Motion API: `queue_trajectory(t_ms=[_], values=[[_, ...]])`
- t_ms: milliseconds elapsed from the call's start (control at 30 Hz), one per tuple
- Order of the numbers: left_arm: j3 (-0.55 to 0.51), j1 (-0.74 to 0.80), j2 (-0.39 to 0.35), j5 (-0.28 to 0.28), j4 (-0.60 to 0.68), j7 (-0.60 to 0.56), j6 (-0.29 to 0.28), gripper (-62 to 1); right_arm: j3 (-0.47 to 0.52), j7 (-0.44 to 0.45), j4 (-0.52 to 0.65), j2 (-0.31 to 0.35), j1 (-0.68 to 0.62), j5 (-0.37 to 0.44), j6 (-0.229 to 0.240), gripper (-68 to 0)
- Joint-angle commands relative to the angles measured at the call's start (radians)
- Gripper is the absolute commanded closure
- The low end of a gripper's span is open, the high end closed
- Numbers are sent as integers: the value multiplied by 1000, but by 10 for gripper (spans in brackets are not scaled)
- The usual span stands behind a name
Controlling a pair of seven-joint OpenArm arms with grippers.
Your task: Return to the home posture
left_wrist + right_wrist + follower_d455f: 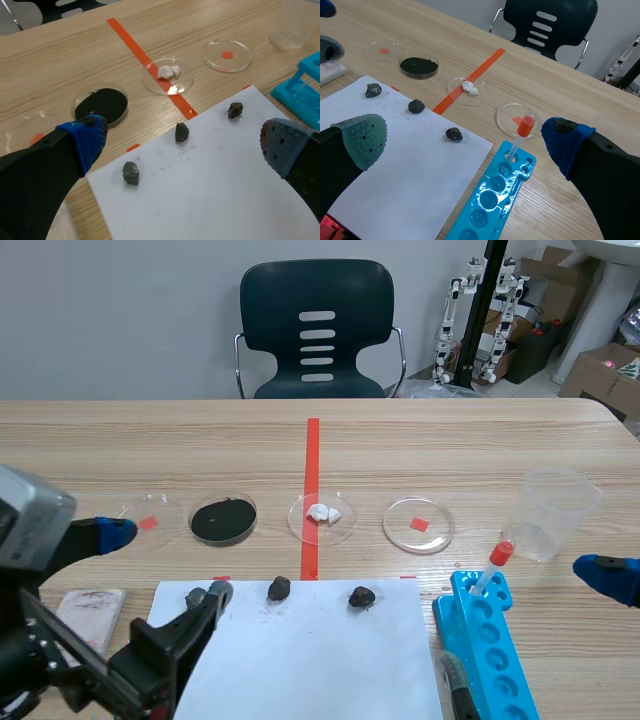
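Wide open and holding nothing, well above the near table (450, 440): left gripper (182, 145) by white paper (310, 660) bearing three dark stones (279, 588), right gripper (465, 140) near a blue rack (515, 660) holding one red-capped tube (497, 562), beyond them a dish of black powder (255, 515), a dish of white lumps (300, 520), a clear beaker (555, 510).

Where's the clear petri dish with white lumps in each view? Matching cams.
Scene view: clear petri dish with white lumps, mid-table on the orange-red tape line.
Left wrist view: dish on the tape, just past the white paper sheet.
Right wrist view: dish on the tape, past the paper.
Shared landmark: the tape line under it.
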Motion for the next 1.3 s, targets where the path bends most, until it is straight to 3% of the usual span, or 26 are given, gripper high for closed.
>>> queue_trajectory(t_ms=[0,233,467,1267], values=[[-22,40,3,-6,43,-23,-18,-623,6,15,19,0,0,8,-3,-655],[-133,198,3,34,136,-163,-46,-623,6,15,19,0,0,8,-3,-655],[-140,269,6,127,155,-259,-45,-623,6,15,19,0,0,8,-3,-655],[-140,268,5,128,155,-261,-45,-623,6,15,19,0,0,8,-3,-655]])
